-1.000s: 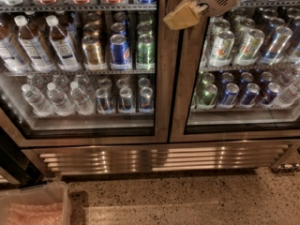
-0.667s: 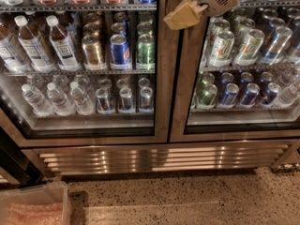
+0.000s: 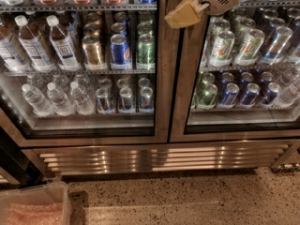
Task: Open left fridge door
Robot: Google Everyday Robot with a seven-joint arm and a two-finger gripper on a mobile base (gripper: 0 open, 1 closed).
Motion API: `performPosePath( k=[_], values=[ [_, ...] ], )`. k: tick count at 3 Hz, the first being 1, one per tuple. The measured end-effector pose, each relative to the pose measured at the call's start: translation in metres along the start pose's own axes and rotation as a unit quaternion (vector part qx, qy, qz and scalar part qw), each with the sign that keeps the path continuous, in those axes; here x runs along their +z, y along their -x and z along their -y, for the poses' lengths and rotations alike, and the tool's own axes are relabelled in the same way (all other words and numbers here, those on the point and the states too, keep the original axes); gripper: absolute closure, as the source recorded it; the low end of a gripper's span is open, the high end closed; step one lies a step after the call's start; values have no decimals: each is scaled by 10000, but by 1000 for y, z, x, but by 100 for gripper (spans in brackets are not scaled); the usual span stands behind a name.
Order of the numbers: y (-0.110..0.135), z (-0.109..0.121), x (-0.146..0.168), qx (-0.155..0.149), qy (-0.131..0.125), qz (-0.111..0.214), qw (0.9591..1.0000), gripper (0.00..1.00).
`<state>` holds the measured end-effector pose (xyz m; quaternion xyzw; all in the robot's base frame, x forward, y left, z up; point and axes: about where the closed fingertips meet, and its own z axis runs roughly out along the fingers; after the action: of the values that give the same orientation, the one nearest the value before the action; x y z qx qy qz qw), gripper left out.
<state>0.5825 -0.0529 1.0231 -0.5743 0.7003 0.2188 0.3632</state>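
Note:
The left fridge door (image 3: 161, 97) is a glass pane in a bronze-tinted steel frame. It stands shut, with water bottles, tea bottles and cans on the shelves behind it. My gripper (image 3: 179, 16), tan-tipped on a white wrist, hangs at the top of the view. It is in front of the middle seam, over the inner upright of the left door's frame and beside the right door. I cannot tell whether it touches the frame. No handle shows.
The right glass door (image 3: 187, 102) is also shut, and mostly cans show behind it. A steel grille (image 3: 154, 157) runs below both doors. A clear plastic bin (image 3: 33, 204) sits on the speckled floor (image 3: 187, 196) at lower left. A dark object (image 3: 11, 165) stands at the left edge.

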Motion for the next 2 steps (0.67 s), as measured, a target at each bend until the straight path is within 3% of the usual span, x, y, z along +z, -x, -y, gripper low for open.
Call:
performPosePath(
  k=[2],
  values=[
    [7, 4, 3, -57, 36, 55, 10000, 100]
  ],
)
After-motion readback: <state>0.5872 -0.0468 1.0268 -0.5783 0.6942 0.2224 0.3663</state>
